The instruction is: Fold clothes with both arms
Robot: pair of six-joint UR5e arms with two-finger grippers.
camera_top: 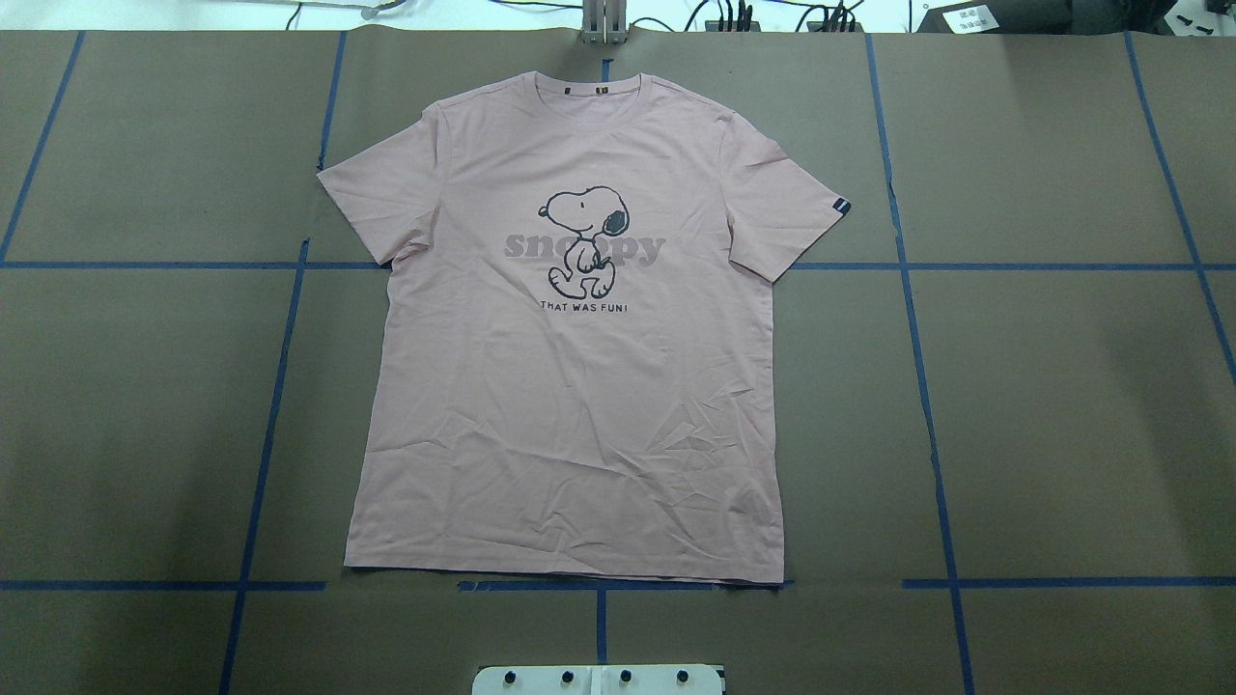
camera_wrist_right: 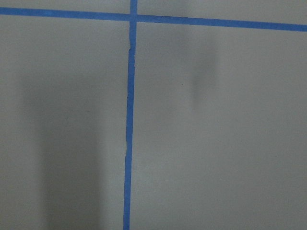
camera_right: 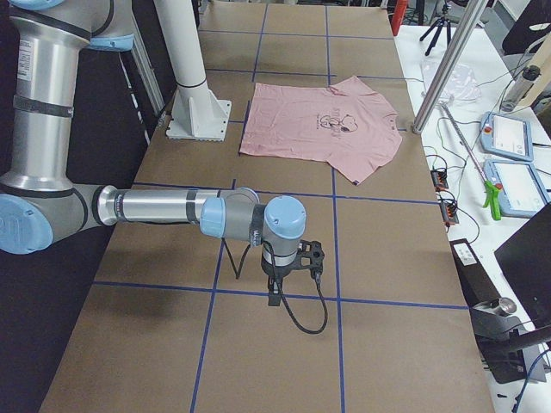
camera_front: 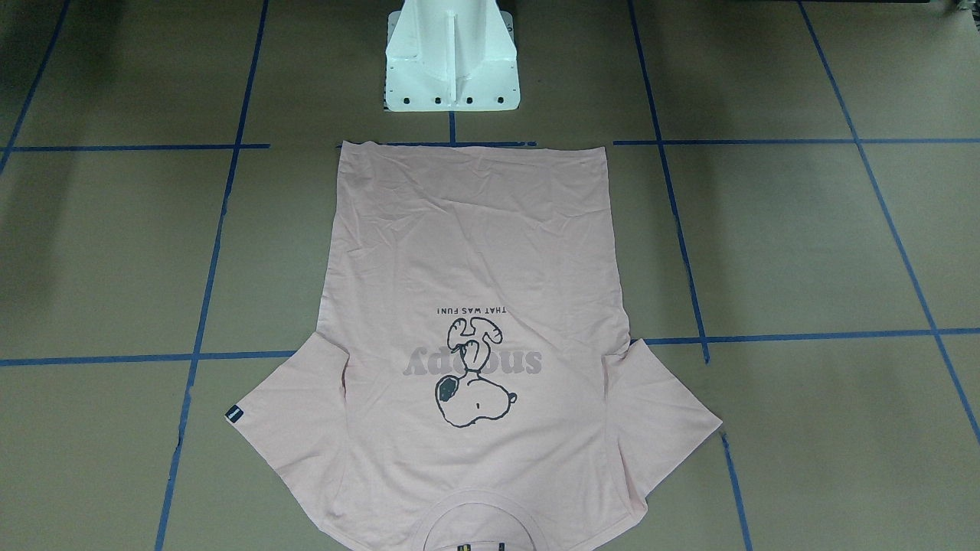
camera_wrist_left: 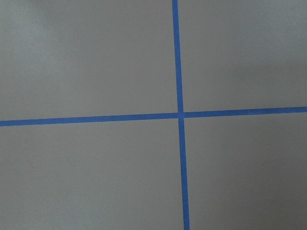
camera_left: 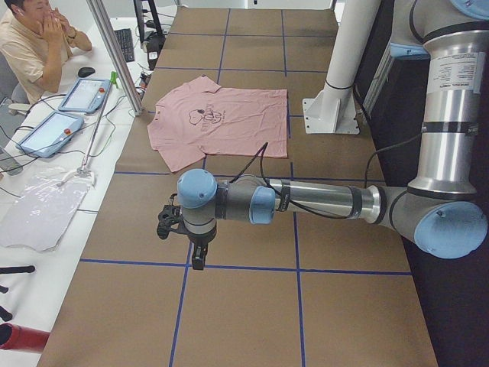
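Observation:
The pale pink T-shirt (camera_top: 579,405) lies flat and unfolded on the brown table, its Snoopy print facing up. Its collar is at the far edge and its hem near the base (camera_front: 475,252). In the exterior left view the shirt (camera_left: 229,122) lies far behind my left gripper (camera_left: 198,260), which hangs over bare table. In the exterior right view my right gripper (camera_right: 274,297) also hangs over bare table, well short of the shirt (camera_right: 301,120). I cannot tell whether either gripper is open or shut. Both wrist views show only brown paper and blue tape.
The white pedestal base (camera_front: 452,61) stands just behind the hem. Blue tape lines (camera_top: 927,386) grid the table. A seated person (camera_left: 30,38) and tablets (camera_left: 50,130) are beside the far edge, with a metal pole (camera_left: 114,53) at that edge.

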